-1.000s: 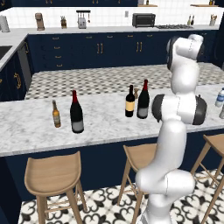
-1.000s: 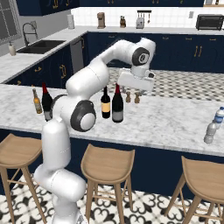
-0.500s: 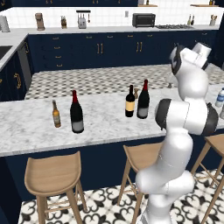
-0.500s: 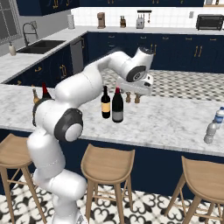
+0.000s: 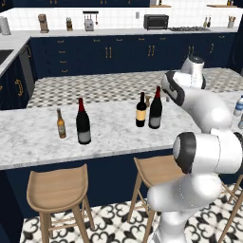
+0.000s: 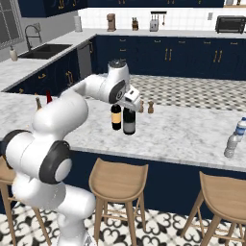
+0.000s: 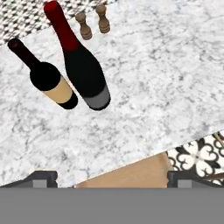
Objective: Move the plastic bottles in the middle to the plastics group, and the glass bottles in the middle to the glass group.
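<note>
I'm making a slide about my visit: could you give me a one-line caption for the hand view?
Looking down on two dark wine bottles and a wooden shaker pair on the marble counter.

A home kitchen: marble island [image 5: 38, 137] with wooden stools [image 5: 57, 190], navy cabinets [image 5: 104, 54], sink [image 6: 45, 50], toaster oven [image 5: 155, 21].

- Navy cabinets [image 5: 109, 52] with brass handles line a white-tiled wall.
- Wooden stools [image 5: 57, 190] stand on patterned floor tiles [image 6: 158, 230] below a marble surface [image 5: 33, 137].

Marble counter [image 5: 114, 128] carries two middle wine bottles [image 5: 148, 110] upright; beer bottle [image 5: 60, 124] left beside another wine bottle [image 5: 83, 122]; water bottle [image 6: 233, 138] far right.
</note>
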